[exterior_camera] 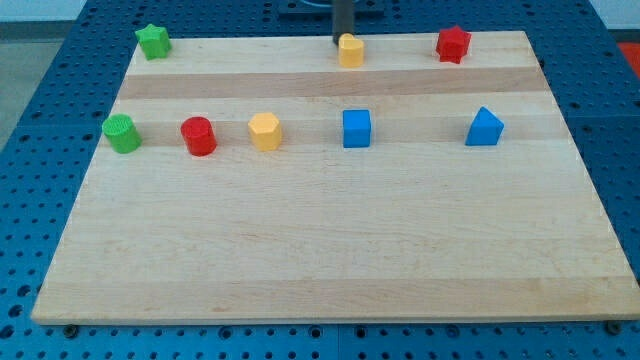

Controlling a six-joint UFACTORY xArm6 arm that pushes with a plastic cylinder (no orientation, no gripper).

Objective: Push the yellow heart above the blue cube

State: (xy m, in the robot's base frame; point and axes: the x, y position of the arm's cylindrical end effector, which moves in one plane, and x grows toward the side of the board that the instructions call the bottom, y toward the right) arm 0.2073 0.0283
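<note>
Tip [342,42] pressing the yellow heart's [351,50] upper-left side, hard by the board's far edge [250,40]. Blue cube [356,128] nearer, bare wood between. No claw here, just rod.

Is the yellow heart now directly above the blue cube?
Yes, the yellow heart sits near the view's top, in line above the blue cube.

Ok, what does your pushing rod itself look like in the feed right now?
Only a short stretch shows at the view's top: a straight, dark grey to black rod, plain, with no markings or cables visible. My tip sits right at the yellow heart, on its upper left. The rest of the arm is out of frame.
</note>
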